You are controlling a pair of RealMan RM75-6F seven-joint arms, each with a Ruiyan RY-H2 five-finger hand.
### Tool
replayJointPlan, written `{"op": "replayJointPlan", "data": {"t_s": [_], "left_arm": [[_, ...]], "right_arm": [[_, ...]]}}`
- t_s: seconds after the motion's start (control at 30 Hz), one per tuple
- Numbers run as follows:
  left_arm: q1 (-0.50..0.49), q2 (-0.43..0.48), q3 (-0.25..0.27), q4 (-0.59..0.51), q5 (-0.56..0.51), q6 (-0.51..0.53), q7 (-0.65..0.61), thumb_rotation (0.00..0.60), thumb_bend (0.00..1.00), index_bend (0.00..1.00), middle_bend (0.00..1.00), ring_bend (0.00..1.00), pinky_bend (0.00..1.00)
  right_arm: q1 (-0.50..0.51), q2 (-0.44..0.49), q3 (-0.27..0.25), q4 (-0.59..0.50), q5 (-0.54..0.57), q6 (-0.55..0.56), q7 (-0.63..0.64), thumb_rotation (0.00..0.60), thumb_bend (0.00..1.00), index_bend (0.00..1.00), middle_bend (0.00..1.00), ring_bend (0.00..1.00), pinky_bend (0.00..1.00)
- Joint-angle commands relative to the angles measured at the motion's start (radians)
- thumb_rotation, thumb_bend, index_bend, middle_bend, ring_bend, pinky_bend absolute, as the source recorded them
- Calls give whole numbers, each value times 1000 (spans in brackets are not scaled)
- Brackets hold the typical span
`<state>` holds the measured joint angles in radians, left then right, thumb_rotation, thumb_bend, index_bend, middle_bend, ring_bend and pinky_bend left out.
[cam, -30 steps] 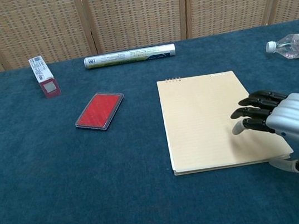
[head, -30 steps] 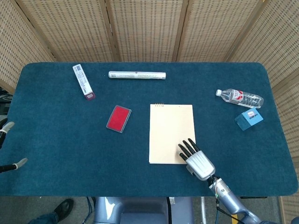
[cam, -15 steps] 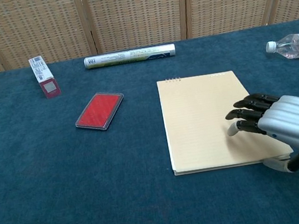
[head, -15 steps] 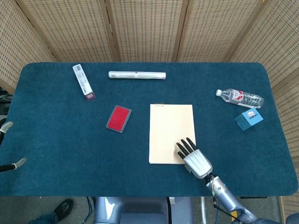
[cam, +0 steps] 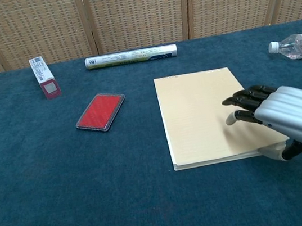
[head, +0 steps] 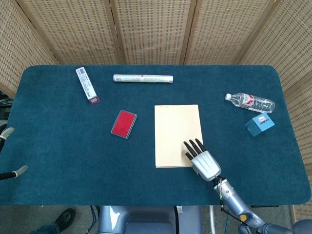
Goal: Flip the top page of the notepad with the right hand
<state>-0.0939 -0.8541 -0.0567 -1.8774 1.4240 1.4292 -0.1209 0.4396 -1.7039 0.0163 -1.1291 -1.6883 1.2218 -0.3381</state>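
Right hand [head: 204, 161] on near right corner of notepad [head: 178, 134], dark fingers [head: 193, 147] stretched flat and slightly apart on top page, gripping nothing. Notepad mid-table on blue cloth [head: 63, 146], red case [head: 124, 123] to its left.

Chest view: right hand [cam: 288, 121] over notepad [cam: 202, 111] corner, fingertips [cam: 240, 101] on paper, thumb [cam: 274, 154] beside near edge.

Your right hand [cam: 282, 123] sits palm-down over the notepad's [cam: 205, 113] near right corner, dark fingers [cam: 240, 100] spread across the page. Red case [cam: 100, 112] lies off to its left.
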Motion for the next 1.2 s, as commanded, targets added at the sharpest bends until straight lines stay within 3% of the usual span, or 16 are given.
{"op": "replayJointPlan", "data": {"t_s": [0.03, 0.3, 0.7, 0.87, 0.93, 1.03, 1.1, 1.2], "left_arm": [[0, 1, 0, 1, 0, -1, -3, 600, 0, 0, 0, 0, 0], [-1, 0, -1, 1, -3, -5, -2, 600, 0, 0, 0, 0, 0], [-7, -1, -3, 1, -13, -17, 2, 600, 0, 0, 0, 0, 0], [-10, 0, -5, 3, -18, -23, -3, 600, 0, 0, 0, 0, 0], [-11, 1, -6, 4, -21, -26, -6, 600, 0, 0, 0, 0, 0], [-12, 3, -7, 5, -25, -29, -10, 600, 0, 0, 0, 0, 0], [-12, 4, -8, 7, -27, -30, -15, 600, 0, 0, 0, 0, 0], [-12, 5, -8, 9, -26, -31, -20, 600, 0, 0, 0, 0, 0]], "right_arm": [[12, -32, 30, 46, -7, 48, 12, 600, 389, 206, 2, 0, 80], [44, -98, 69, 146, -3, 104, 61, 600, 388, 196, 0, 0, 80], [134, -86, 39, 140, -11, -41, 0, 600, 390, 196, 0, 0, 80], [167, -95, 58, 147, 8, -78, -26, 600, 399, 196, 14, 9, 80], [178, -101, 67, 154, 20, -88, -25, 600, 403, 198, 72, 59, 96], [189, -109, 73, 175, 26, -87, -7, 600, 430, 270, 285, 234, 210], [194, -113, 69, 190, 19, -74, 15, 600, 533, 399, 440, 364, 367], [199, -115, 56, 214, 1, -43, 73, 600, 675, 554, 579, 488, 540]]}}
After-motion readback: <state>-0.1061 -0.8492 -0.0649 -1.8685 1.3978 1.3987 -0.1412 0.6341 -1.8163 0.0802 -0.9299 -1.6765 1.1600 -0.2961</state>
